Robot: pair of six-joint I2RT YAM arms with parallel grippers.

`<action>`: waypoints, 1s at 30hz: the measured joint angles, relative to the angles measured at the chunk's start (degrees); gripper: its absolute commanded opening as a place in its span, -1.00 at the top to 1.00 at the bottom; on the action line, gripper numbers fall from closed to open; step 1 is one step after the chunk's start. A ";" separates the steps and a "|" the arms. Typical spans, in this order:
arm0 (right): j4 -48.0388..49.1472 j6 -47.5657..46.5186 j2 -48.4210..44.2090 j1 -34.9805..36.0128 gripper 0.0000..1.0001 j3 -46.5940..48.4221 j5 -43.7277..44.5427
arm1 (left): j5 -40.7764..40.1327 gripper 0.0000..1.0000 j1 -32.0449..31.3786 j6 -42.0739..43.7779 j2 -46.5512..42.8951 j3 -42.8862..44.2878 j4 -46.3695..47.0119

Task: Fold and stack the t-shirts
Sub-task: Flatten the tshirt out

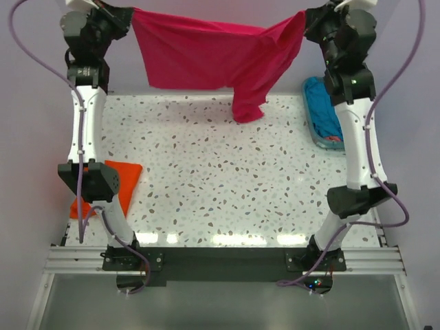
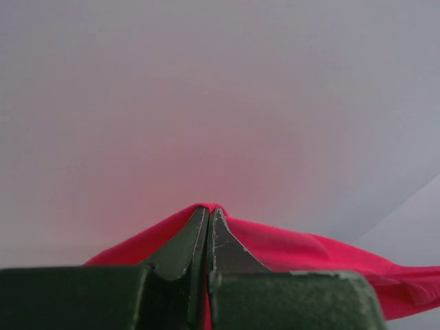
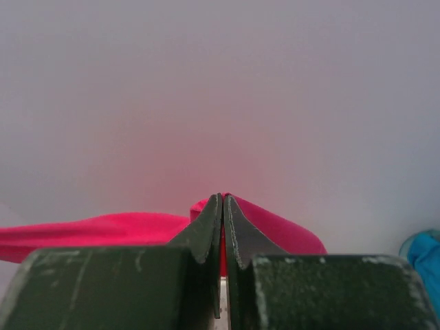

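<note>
- The left end effector [image 1: 130, 19] is clenched on one upper corner of the magenta t-shirt [image 1: 206, 58]. Its wrist view shows only a thin ridge of fabric nipped between the tips.
- The right end effector [image 1: 306, 20] is clenched on the opposite corner, also with little cloth in the bite.
- The shirt hangs in the air between them, above the far side of the counter [image 1: 220, 185]. It sags in the middle, and a bunched lobe droops lower on the right. Whether that lobe touches the counter cannot be told.
- The step in hand is probably spreading the garment flat, since no fold shows on it yet.
- With so shallow a pinch, drawing the arms further apart could pull a corner free, and the shirt would then swing down from one side.
- Because the hang is uneven, the right lobe would land first and could tuck under, leaving a doubled layer.
- That lobe hangs near the basket [image 1: 317, 137] that holds the teal t-shirt [image 1: 320, 103], so a sideways sweep could catch the rim.
- The orange t-shirt [image 1: 125, 180] lies folded at the counter's near left edge, partly under the left arm's elbow. A low elbow could nudge it off.
</note>
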 measured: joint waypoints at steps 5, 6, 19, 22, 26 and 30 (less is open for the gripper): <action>6.99 -0.98 -12.46 0.15 1.00 -14.75 -0.07 | 1.40 1.00 3.06 -0.04 -8.66 -10.29 5.31; 7.82 -0.96 -14.45 0.15 1.00 -18.14 -0.09 | 1.62 1.00 3.08 0.02 -10.54 -13.99 6.71; 6.25 5.38 -31.80 0.15 1.00 -71.14 -1.84 | -1.73 1.00 2.69 -1.46 -35.98 -73.83 7.32; 2.43 7.48 -40.28 0.15 1.00 -80.41 -2.16 | -4.66 1.00 2.71 -2.08 -46.60 -85.42 3.80; -0.85 9.92 -53.24 0.15 1.00 -91.62 -3.56 | -8.39 1.00 2.71 -2.05 -59.21 -95.95 -1.31; -4.72 12.26 -61.92 0.15 1.00 -100.13 -6.32 | -10.95 1.00 2.71 -2.16 -68.83 -105.26 -7.06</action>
